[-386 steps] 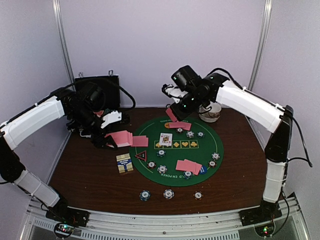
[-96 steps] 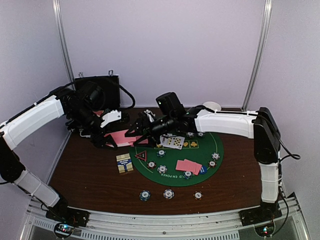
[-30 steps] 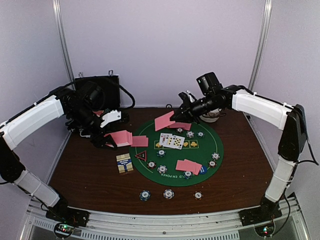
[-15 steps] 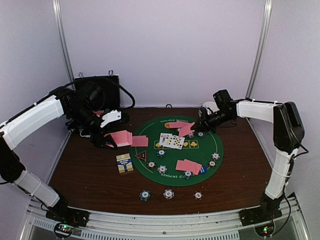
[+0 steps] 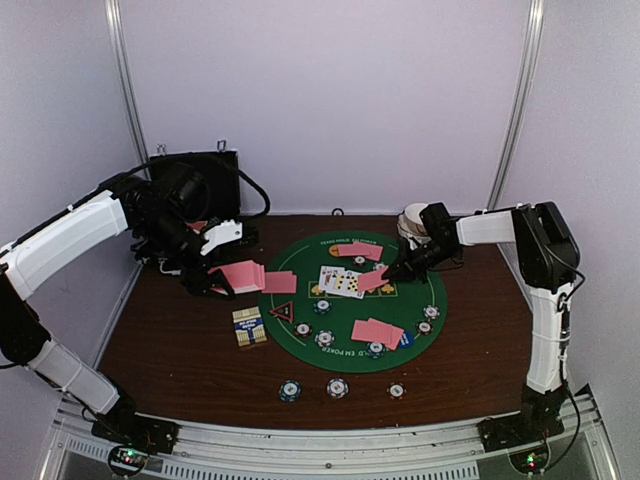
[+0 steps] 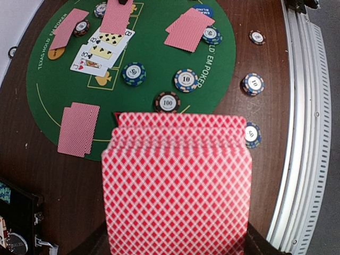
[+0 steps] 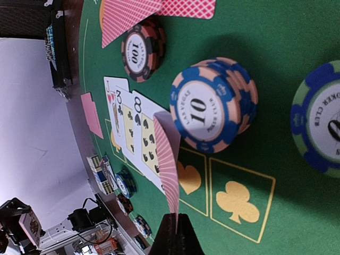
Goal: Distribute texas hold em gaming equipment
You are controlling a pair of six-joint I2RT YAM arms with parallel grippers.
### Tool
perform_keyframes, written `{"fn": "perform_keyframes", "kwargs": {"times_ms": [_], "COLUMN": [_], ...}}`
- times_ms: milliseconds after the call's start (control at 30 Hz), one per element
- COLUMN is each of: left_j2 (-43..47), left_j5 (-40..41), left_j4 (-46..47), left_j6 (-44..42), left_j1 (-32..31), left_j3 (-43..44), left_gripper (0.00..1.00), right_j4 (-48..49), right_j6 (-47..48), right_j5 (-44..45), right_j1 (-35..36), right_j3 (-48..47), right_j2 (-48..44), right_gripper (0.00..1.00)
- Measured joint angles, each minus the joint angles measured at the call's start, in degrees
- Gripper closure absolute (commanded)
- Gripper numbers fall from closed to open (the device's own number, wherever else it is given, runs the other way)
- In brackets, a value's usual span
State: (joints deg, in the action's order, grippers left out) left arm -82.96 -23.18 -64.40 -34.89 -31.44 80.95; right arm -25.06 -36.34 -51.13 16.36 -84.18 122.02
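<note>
My left gripper (image 5: 222, 278) is shut on a deck of pink-backed cards (image 6: 177, 180) held above the table's left side; the deck hides its fingers. My right gripper (image 7: 178, 226) is shut on one pink-backed card (image 7: 169, 164), low over the green mat (image 5: 350, 312), just right of three face-up cards (image 5: 338, 282). In the right wrist view the card curls beside a stack of blue 10 chips (image 7: 212, 111). Pairs of face-down cards lie at the mat's far side (image 5: 360, 250), near side (image 5: 378, 330) and left edge (image 5: 278, 282). The triangle marker (image 5: 282, 310) lies at the mat's left.
Three chips (image 5: 337, 387) lie on the brown table near the front edge. A blue-yellow card box (image 5: 249, 326) lies left of the mat. A black case (image 5: 195, 180) stands at the back left. Stacked white bowls (image 5: 418, 222) stand behind my right gripper.
My right gripper has carried a pink-backed card from the mat's far side down and right to just right of the face-up cards. The left arm has not moved.
</note>
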Motion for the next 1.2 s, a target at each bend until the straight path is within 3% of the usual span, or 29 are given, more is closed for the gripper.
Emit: {"fn": "perform_keyframes", "kwargs": {"times_ms": [267, 533, 700, 867, 1067, 1200], "left_j2": [0.0, 0.0, 0.0, 0.0, 0.0, 0.0], "left_j5": [0.0, -0.3, -0.3, -0.5, -0.5, -0.5], "left_j4": [0.0, 0.0, 0.0, 0.0, 0.0, 0.0], "left_j6": [0.0, 0.0, 0.0, 0.0, 0.0, 0.0], "left_j1": [0.0, 0.0, 0.0, 0.0, 0.0, 0.0], "left_j3": [0.0, 0.0, 0.0, 0.0, 0.0, 0.0], "left_gripper": [1.0, 1.0, 1.0, 1.0, 1.0, 1.0], "right_j4": [-2.6, -6.8, -8.8, -10.9, -14.3, -11.6], "right_j6": [2.5, 4.8, 5.4, 6.7, 7.5, 4.8], "right_j5": [2.1, 5.0, 6.0, 9.0, 15.7, 16.2], "right_j1": [-1.0, -1.1, -1.1, -0.7, 1.4, 7.9], "right_j3": [-0.6, -1.0, -1.0, -2.2, -2.6, -2.7], "right_j2": [0.8, 0.9, 0.9, -0.2, -7.4, -15.1], "right_gripper": [0.99, 0.74, 0.52, 0.38, 0.24, 0.17]}}
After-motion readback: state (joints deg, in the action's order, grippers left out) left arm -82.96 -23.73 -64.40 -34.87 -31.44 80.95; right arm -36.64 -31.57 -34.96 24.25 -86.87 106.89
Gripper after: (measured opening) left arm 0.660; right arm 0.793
